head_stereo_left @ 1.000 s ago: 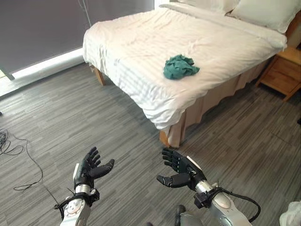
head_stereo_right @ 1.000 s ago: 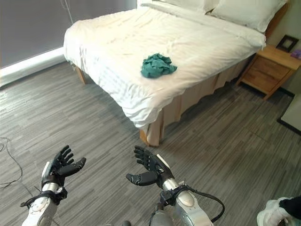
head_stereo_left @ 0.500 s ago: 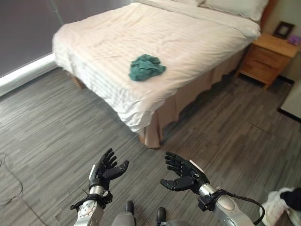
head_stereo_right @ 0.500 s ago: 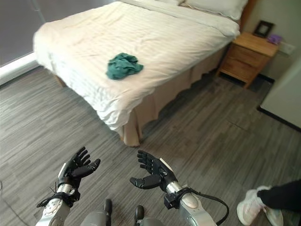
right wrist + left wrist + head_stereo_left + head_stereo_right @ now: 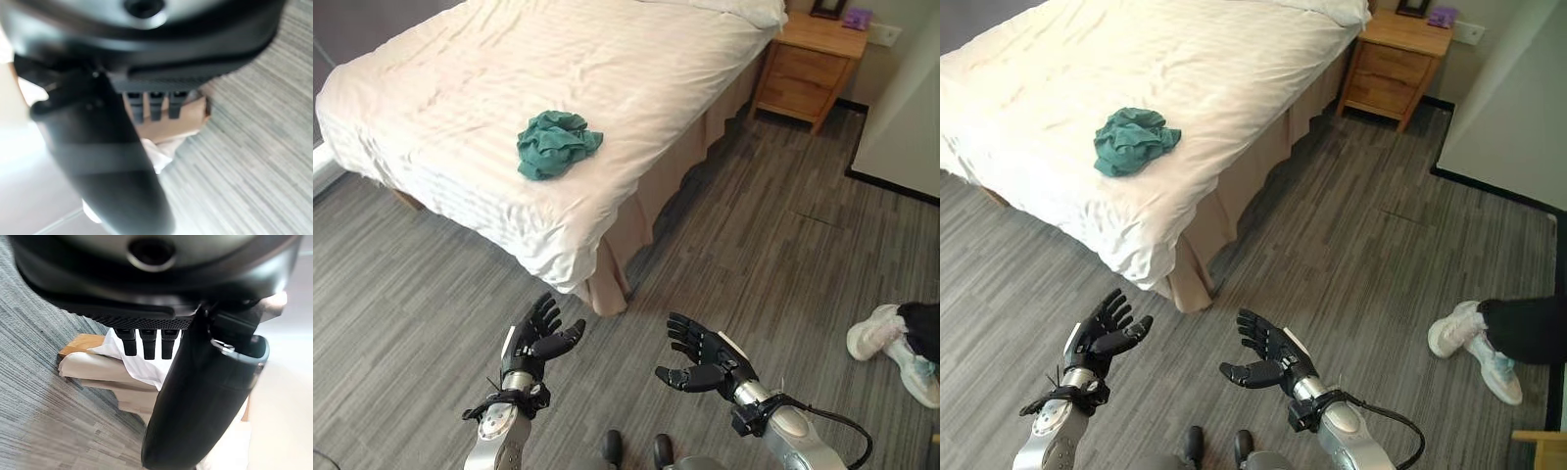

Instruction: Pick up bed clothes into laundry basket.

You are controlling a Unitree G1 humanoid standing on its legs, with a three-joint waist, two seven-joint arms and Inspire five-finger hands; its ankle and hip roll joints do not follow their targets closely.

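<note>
A crumpled teal garment (image 5: 556, 143) lies on the white sheet of the bed (image 5: 460, 88), close to the bed's near corner (image 5: 1132, 140). My left hand (image 5: 535, 338) hovers open over the floor, palm inward, well short of the bed. Beside it my right hand (image 5: 707, 358) is likewise open with fingers spread and nothing in it. Both hands are far below the garment in the eye views. The left wrist view shows straight fingers (image 5: 146, 340) pointing toward the bed's corner (image 5: 88, 362).
A wooden nightstand (image 5: 808, 64) stands at the bed's far side. A person's leg and white shoe (image 5: 891, 338) are on the floor at the right. A white wall or door (image 5: 1518, 88) rises at the far right. Grey plank floor (image 5: 764, 255) lies between me and the bed.
The camera has swung to the right, so the bed and garment now sit further left in view and the person's shoe shows more. Both hands keep their open pose.
</note>
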